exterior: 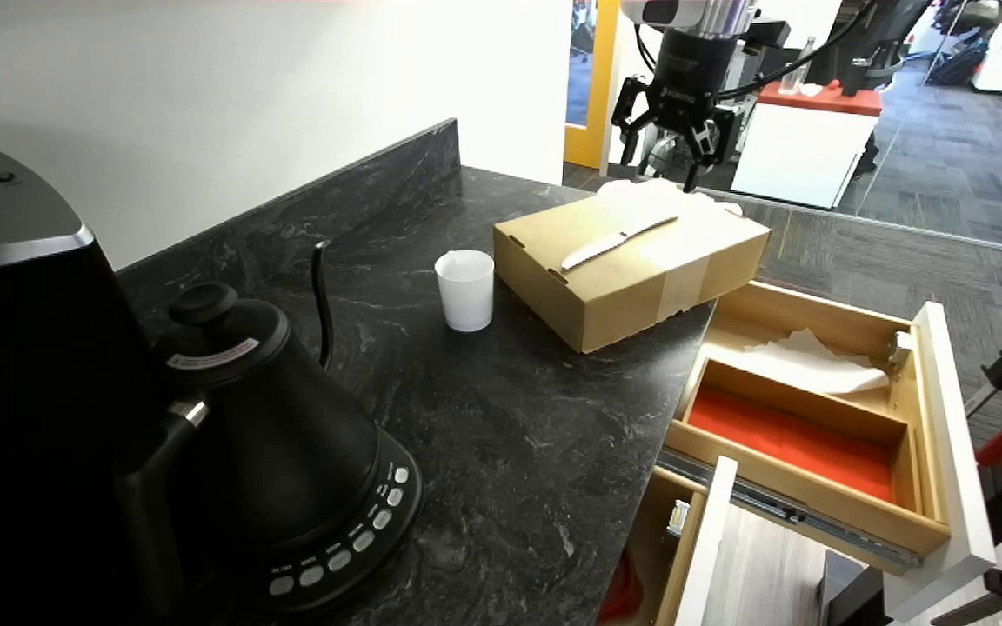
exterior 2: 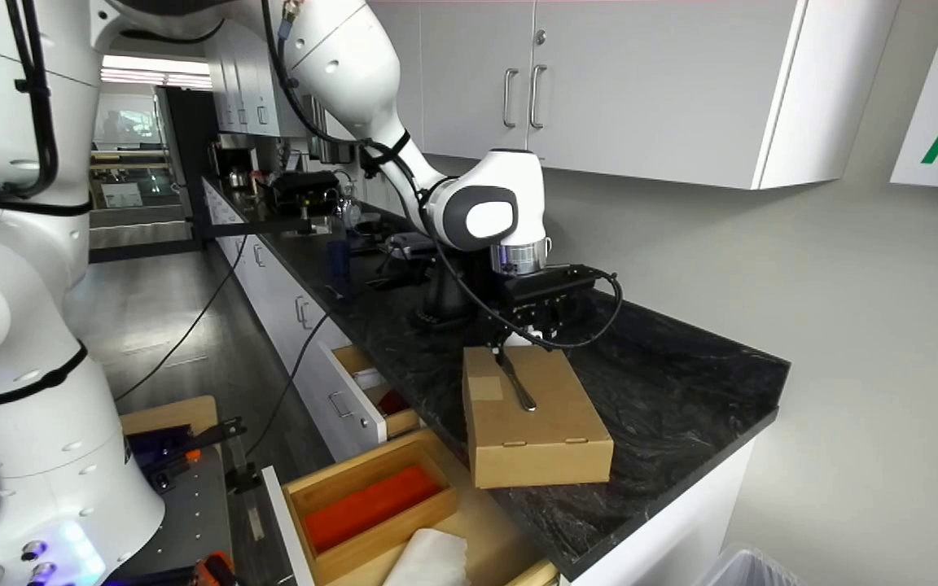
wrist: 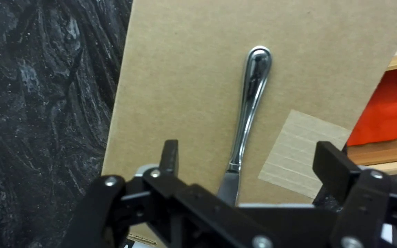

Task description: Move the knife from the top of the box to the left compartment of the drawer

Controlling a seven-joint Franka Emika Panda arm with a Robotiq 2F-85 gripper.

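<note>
The slim metal knife lies flat on the brown cardboard box (exterior: 544, 291) in both exterior views (exterior: 621, 238) (exterior 2: 515, 378). In the wrist view the knife's handle (wrist: 249, 103) points up the picture and its blade end is hidden behind the gripper. My gripper (wrist: 248, 151) is open and empty, its fingers on either side of the knife but above it, not touching. An exterior view also shows the open gripper (exterior: 659, 169) above the box. The pale wooden drawer (exterior: 953, 417) stands open below the counter edge; it has an orange-red floored compartment (exterior 2: 371, 505) and a section beside it.
White paper or cloth (exterior: 805, 361) lies in the drawer's other section. A white cup (exterior: 464, 291) stands beside the box on the dark counter (exterior: 501, 435). A black kettle (exterior: 266, 435) is farther along. Another drawer (exterior 2: 343, 407) is partly open.
</note>
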